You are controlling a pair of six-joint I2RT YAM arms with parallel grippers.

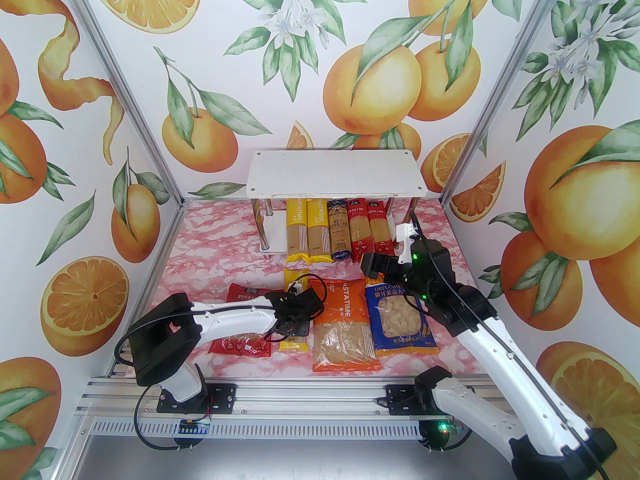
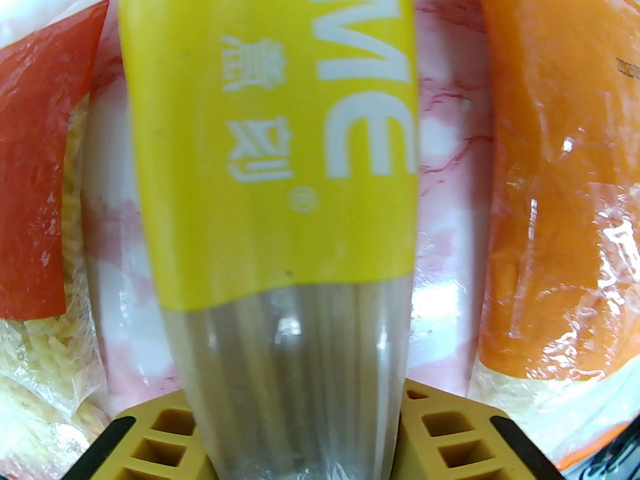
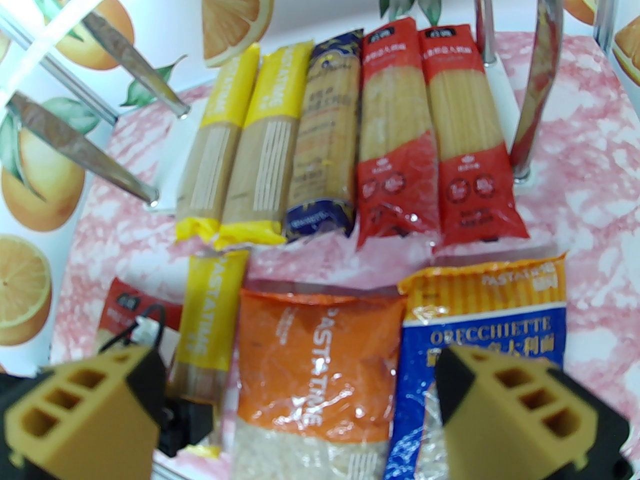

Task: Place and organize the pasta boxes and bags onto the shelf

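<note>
Left wrist shows your left tool (image 2: 300, 435) pinching the yellow spaghetti pack (image 2: 270, 143); lift it level, carry toward twelve o'clock to the shelf (image 1: 335, 175). Meanwhile your right tool (image 3: 300, 400) is spread.

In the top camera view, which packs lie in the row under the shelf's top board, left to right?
Long yellow plastic spaghetti pack → second long yellow spaghetti pack → long dark blue spaghetti pack → long red spaghetti pack → second long red spaghetti pack.

The orange bag (image 3: 320, 363) reads PASTATIME. Left of it, the yellow spaghetti pack (image 3: 210, 328) reads PASTATIME. Right of it, the blue bag (image 3: 480, 343) reads ORECCHIETTE.
</note>
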